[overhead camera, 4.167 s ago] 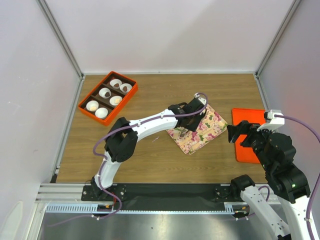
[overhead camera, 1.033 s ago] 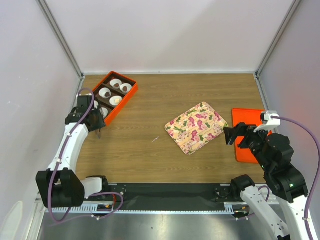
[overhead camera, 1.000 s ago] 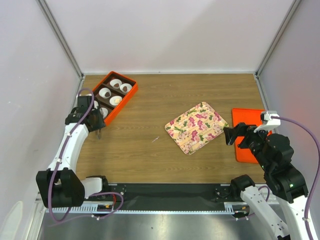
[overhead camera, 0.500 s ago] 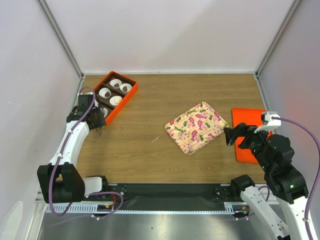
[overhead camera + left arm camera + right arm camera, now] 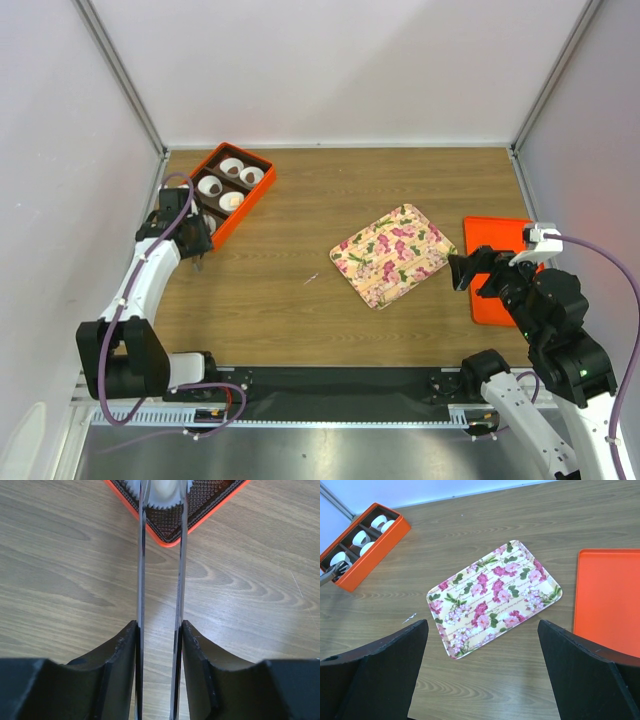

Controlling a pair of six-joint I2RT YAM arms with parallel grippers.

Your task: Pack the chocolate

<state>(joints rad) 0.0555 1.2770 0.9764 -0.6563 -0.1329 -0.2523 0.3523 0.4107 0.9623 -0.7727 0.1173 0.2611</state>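
The left pincer points down at the near corner of the orange box. Its thin blades stand slightly apart, a pale round chocolate visible between them, over a white paper cup at the top of the frame. In the overhead view, upper left, small dark spots of chocolate sit in the box's cups. The right pincer hangs spread wide and empty above the bench, with the flowered tray mid-frame and a flat orange tray at the right edge.
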